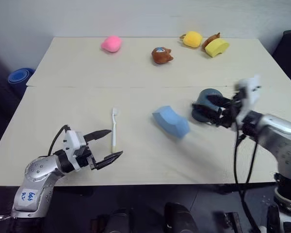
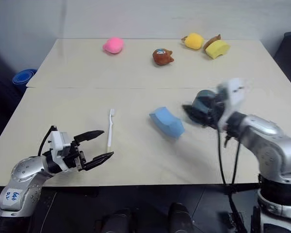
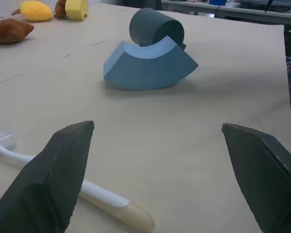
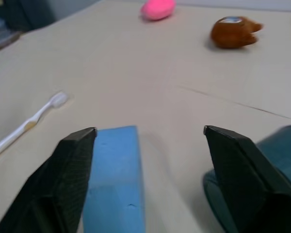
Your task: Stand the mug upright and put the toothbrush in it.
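The right gripper (image 1: 214, 110), at centre right of the head view, stands spread wide and empty, its fingers just beside the mug (image 1: 203, 103), which sits beside the blue foam block (image 1: 170, 122); whether it is upright I cannot tell. To right it, the jaws should straddle its wall squarely before closing. At lower left, the left gripper (image 1: 105, 146) gapes open, empty, beside the toothbrush (image 1: 114, 127) lying flat.
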### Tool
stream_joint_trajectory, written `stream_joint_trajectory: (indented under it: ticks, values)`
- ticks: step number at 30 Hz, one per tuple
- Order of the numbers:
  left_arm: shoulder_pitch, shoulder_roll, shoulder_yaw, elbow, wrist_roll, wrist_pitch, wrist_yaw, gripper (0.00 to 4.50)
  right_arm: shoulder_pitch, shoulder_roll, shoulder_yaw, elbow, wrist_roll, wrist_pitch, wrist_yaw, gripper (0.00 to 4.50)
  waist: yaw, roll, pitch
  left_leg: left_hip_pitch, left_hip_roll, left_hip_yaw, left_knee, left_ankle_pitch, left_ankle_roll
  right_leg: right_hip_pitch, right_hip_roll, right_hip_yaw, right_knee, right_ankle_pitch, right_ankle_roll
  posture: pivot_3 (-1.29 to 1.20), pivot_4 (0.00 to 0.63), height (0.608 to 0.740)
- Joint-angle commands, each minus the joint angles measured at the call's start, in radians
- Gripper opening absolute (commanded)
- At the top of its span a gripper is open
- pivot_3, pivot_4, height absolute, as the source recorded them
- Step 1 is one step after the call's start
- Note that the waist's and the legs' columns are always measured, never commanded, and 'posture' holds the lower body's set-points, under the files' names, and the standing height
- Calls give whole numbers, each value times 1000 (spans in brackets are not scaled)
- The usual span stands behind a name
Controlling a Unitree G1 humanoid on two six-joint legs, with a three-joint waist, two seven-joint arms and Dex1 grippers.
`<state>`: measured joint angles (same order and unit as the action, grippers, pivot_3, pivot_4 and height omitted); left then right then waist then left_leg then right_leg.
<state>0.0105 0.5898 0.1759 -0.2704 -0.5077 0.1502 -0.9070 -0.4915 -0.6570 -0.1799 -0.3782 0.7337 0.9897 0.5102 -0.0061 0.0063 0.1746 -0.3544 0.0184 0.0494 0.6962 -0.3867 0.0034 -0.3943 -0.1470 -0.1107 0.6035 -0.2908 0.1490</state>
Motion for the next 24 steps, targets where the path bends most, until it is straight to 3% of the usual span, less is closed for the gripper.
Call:
stream_joint_trajectory:
  ticks: [1, 6, 12, 14, 16, 17, 19, 24]
  values:
    - [13, 1, 13, -21, -11, -12, -6, 4500, -53, -45, 134, 21, -39, 77, 30, 4464, 3, 0, 0, -1, 0, -1, 0, 0, 0, 0, 0, -1, 0, 0, 0, 0, 150, 740]
    - [42, 13, 27, -73, -66, 29, -28, 4500, -121, -48, 313, 137, -220, -6, 16, 4464, 7, 0, 0, -2, -2, -3, 1, 0, 0, 0, -2, -2, -1, 0, 0, 0, 150, 740]
    - [86, 10, 35, -116, -67, 37, -12, 4500, -162, -26, 420, 243, -263, 32, 105, 4464, 2, 0, 0, -3, -1, -3, 1, 0, 0, 0, -1, -3, -2, 0, 0, 0, 150, 740]
    - [91, 9, 34, -122, -65, 37, -7, 4500, -154, -6, 407, 248, -249, 20, 130, 4093, 3, 0, 0, -3, -1, -3, 1, 0, 0, 0, -1, -4, -2, 0, 0, 0, 150, 740]
    - [93, 7, 36, -124, -65, 35, -2, 4500, -148, 14, 353, 225, -226, 0, 142, 3546, 3, 0, 0, -3, -1, -3, 1, 0, 0, 0, -1, -4, -2, 0, 0, 0, 150, 740]
    - [92, 5, 39, -124, -66, 35, 2, 4500, -143, 24, 314, 207, -210, -29, 150, 3017, 4, 0, 0, -3, -1, -3, 1, 0, 0, 0, -1, -4, -2, 0, 0, 0, 150, 740]
    - [92, 3, 40, -122, -68, 33, 4, 4500, -118, 50, 185, 164, -157, -65, 135, 2643, 7, 0, 0, -3, -1, -3, 1, 0, 0, 0, -1, -4, -2, 0, 0, 0, 150, 740]
    - [73, -1, 27, -120, -74, 37, -1, 4500, -6, -5, -157, 100, -13, -85, 175, 2643, 16, 0, 0, -4, -2, -5, 1, 0, 0, 1, -2, -5, -3, 0, 0, 0, 150, 740]
